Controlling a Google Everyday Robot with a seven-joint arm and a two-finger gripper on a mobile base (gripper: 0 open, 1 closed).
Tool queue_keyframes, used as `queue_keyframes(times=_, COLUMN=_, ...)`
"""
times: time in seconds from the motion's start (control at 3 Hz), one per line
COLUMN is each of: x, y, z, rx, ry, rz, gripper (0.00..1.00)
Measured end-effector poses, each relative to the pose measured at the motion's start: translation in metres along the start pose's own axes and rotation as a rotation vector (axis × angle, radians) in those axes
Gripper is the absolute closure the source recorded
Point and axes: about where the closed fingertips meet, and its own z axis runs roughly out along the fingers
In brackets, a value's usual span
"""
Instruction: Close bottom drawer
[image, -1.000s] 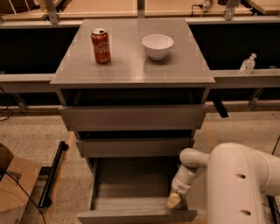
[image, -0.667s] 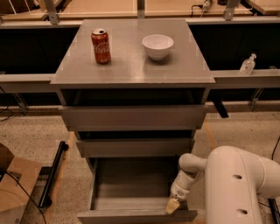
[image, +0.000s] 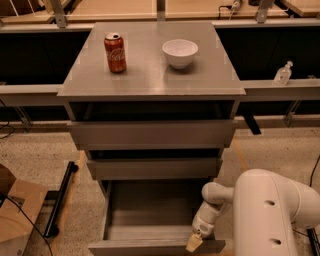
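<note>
The bottom drawer (image: 150, 246) of the grey cabinet stands pulled far out, its grey box interior open to view and empty. Its flat front runs along the lower edge of the view. My gripper (image: 194, 242) hangs from the white arm at the drawer's right front corner, its tan tip right at the top edge of the drawer front. The middle drawer front (image: 152, 169) and the top drawer front (image: 152, 134) sit above, each pushed further in.
A red soda can (image: 115, 53) and a white bowl (image: 180, 52) stand on the cabinet top (image: 150, 82). A clear bottle (image: 282, 74) is on the ledge at right. A cardboard box (image: 15, 215) and a black bar (image: 60, 197) lie on the floor left.
The gripper has moved slightly left and down along the drawer's right front corner. The drawer stays pulled out about as far as before.
</note>
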Motion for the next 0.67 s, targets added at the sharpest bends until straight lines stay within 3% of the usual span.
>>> queue_keyframes(times=0.67, x=0.002, y=-0.007, z=0.028, rx=-0.013, ry=0.001, rz=0.007, gripper=1.00)
